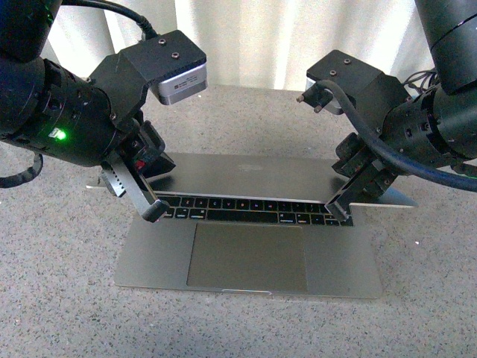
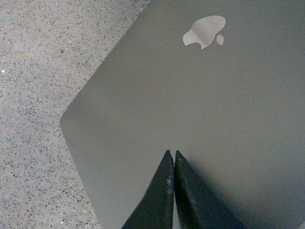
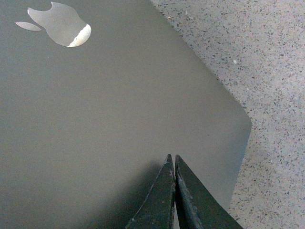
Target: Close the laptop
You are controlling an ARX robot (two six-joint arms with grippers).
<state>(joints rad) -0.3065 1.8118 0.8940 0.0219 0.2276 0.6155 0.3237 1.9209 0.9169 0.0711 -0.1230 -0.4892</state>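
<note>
Front view: slim space-grey metal laptop (image 1: 246,257) on speckled grey bench (image 1: 59,298), long axis crosswise, lid (image 1: 246,175) tilted low over black keyboard (image 1: 246,209). Both left tool (image 1: 153,209) and right tool (image 1: 343,212): pinched shut, empty, tips on lid's outer face near own-side corner, equally near. Lid edge free; open room downward to palm rest.

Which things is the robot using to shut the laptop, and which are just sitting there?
For the job: the laptop, partly shut; the left gripper and the right gripper, both shut, tips at its lid.
Just there: the speckled tabletop; the white curtain behind.
</note>
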